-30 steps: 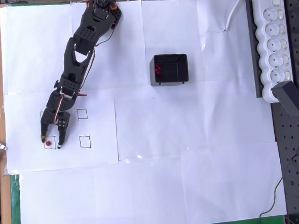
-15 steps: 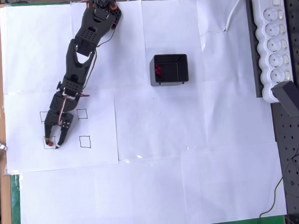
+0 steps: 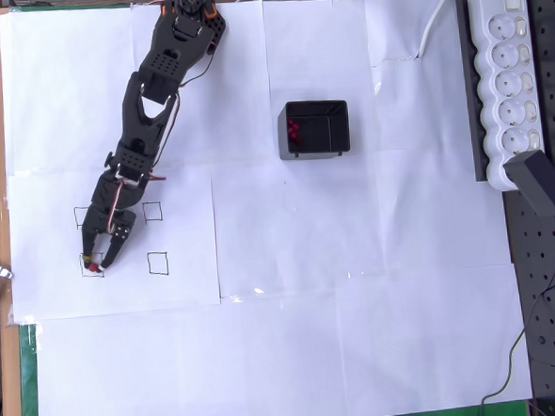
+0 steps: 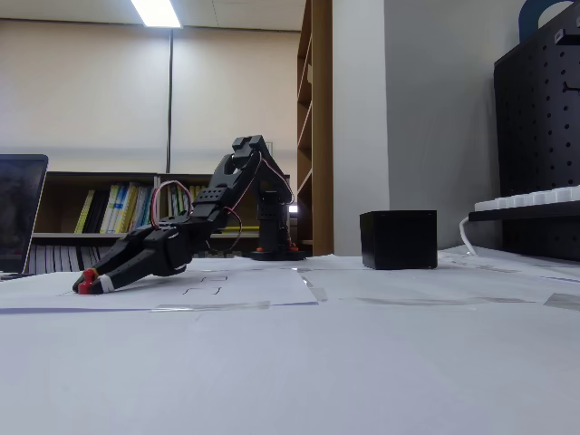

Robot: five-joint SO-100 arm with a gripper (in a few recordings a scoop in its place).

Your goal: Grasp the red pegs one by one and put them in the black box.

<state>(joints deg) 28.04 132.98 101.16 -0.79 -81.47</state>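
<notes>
Red and round, the last peg [image 3: 93,267] is sitting between my gripper's [image 3: 98,267] nearly closed black fingertips on the white paper. Glossy, thin-walled, the black box [image 3: 315,129] is holding other red pegs [image 3: 294,130], close together.

From above, the peg [image 3: 94,267] at the gripper [image 3: 99,265] tips is a dot too small to judge contact. Pegs in the box [image 3: 316,128] blur into one red cluster. The box's dark wall [image 4: 398,239] hides them from the side.
</notes>
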